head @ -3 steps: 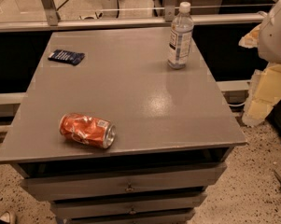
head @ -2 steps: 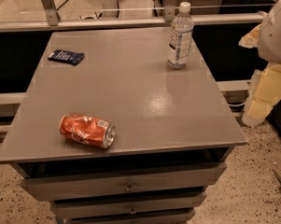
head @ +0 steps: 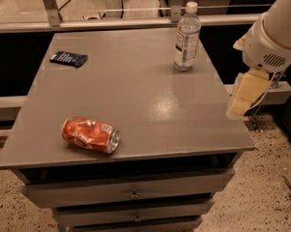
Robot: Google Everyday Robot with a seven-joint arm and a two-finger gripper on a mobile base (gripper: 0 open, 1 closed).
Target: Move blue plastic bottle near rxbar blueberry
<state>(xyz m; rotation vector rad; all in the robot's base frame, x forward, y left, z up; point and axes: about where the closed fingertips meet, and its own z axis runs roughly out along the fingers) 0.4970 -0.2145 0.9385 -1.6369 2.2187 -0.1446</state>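
The blue plastic bottle (head: pixel 186 36), clear with a white cap and a pale label, stands upright at the table's far right. The rxbar blueberry (head: pixel 68 58), a flat dark navy wrapper, lies at the far left of the table. My gripper (head: pixel 245 94), a cream-coloured piece hanging under the white arm, is off the table's right edge. It is to the right of the bottle and nearer the camera, apart from it, and holds nothing that I can see.
A crushed orange can (head: pixel 91 135) lies on its side near the front left of the grey table (head: pixel 150 105). Drawers sit under the tabletop. A railing and glass run behind the table's far edge.
My arm and gripper have moved left, closer to the table's right edge. The bottle, wrapper and can have not moved.
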